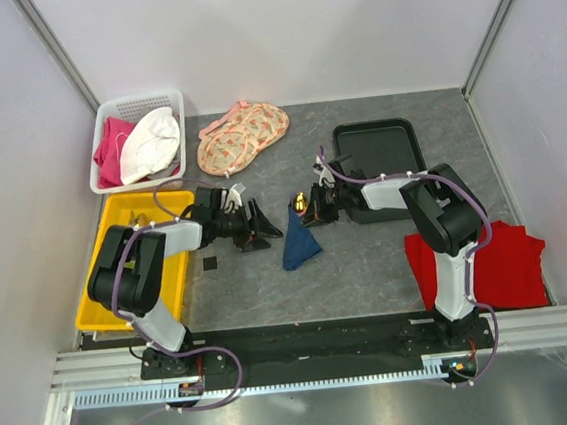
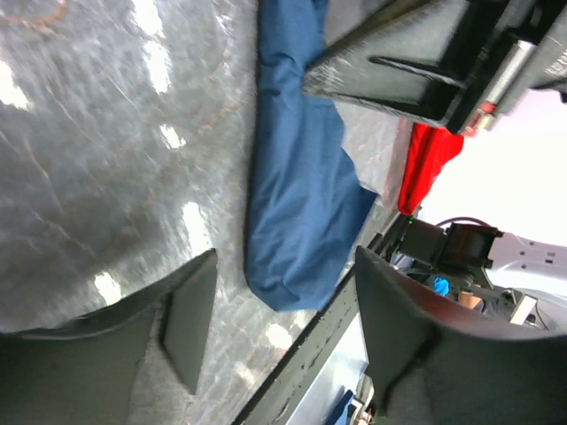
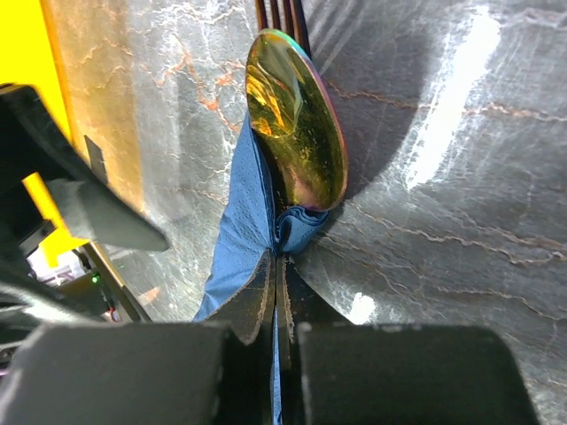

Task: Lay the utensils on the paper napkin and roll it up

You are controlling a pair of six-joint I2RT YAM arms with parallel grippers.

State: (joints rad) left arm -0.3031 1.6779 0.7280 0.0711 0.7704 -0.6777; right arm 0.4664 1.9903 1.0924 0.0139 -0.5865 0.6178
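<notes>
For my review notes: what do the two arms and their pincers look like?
The left arm and right arm share bulky black joints, white link covers and black bases. A lilac cable loops along each. The left pincer and right pincer have black, wedge-shaped fingers.

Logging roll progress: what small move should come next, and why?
Probably ease the open left gripper toward the loose near end of the paper napkin and pinch it. The right gripper is shut on the napkin beside the gold spoon head, while the rest lies loosely bunched.
</notes>
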